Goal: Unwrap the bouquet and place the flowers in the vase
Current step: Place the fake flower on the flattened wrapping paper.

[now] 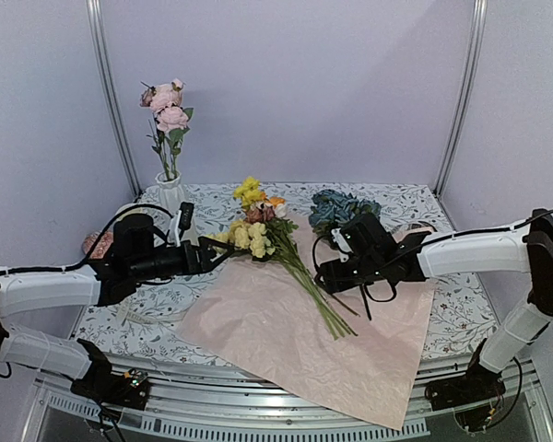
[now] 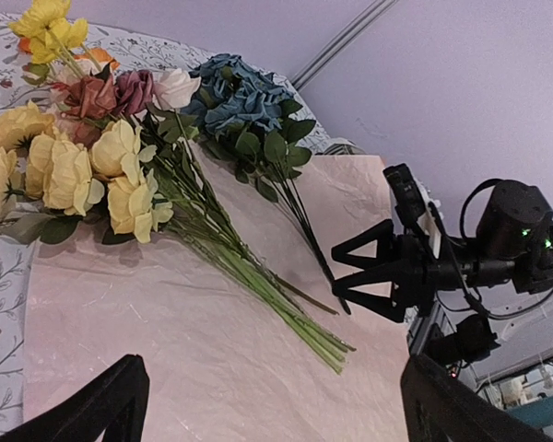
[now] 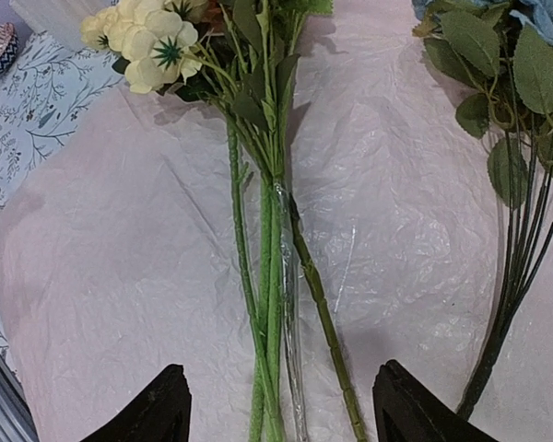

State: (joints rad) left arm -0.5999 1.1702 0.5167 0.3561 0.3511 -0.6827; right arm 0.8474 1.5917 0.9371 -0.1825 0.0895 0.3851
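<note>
From above, the left gripper (image 1: 223,254) stands spread wide with nothing in it. Its tips are just beside the yellow heads of the flowers (image 1: 253,235), which lie ahead of it on the flattened pink paper (image 1: 276,350). The vase (image 1: 170,195) stands upright behind this gripper, toward the back wall, and pink blooms (image 1: 169,106) rise from it. The right gripper (image 1: 323,279) hangs low over the paper at the green stems (image 1: 318,299), and the blue cluster (image 1: 343,207) lies just beyond it. A leaf-patterned tablecloth (image 1: 461,313) lies under the paper.

In the left wrist view, the left gripper (image 2: 276,405) has its fingers far apart, with only paper between them. The flowers lie ahead of it, heads away to the left, stems slanting toward the right gripper (image 2: 339,273). That gripper faces in with its fingers parted, and its tips are near the ends of the blue cluster's dark stems.

In the right wrist view, the right gripper (image 3: 281,410) is unclenched, one finger on each side of the green stems. The stems run between the fingers without touching either. The blue cluster's dark stems lie outside the finger on the picture's right.
</note>
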